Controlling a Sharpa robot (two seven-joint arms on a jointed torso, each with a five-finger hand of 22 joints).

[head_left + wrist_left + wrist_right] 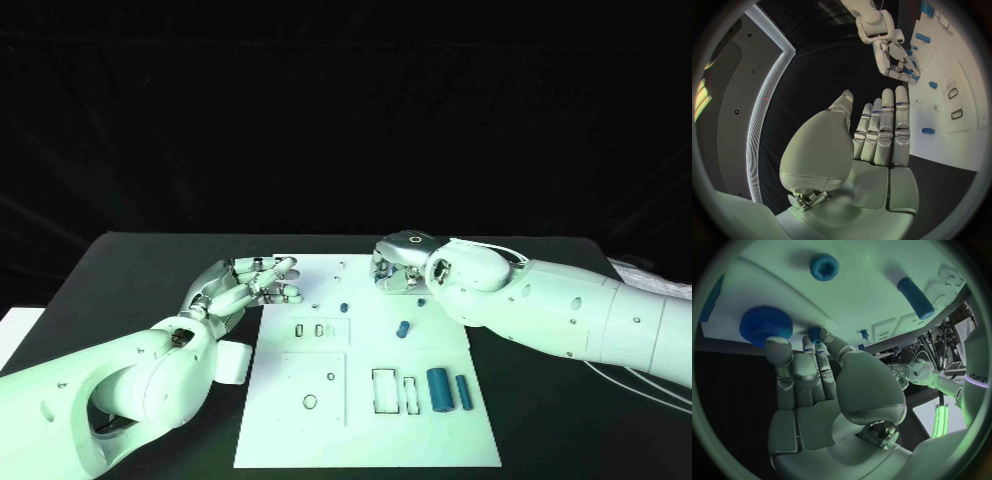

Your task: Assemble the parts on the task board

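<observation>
Right hand pinches a small blue part by the tips, left hand open — could easily slip sideways.

One word is readable: "sharpa", in small dark letters running sideways on a white part of the robot, seen in the right wrist view. The board, the blue parts and the counter carry no legible writing.
</observation>
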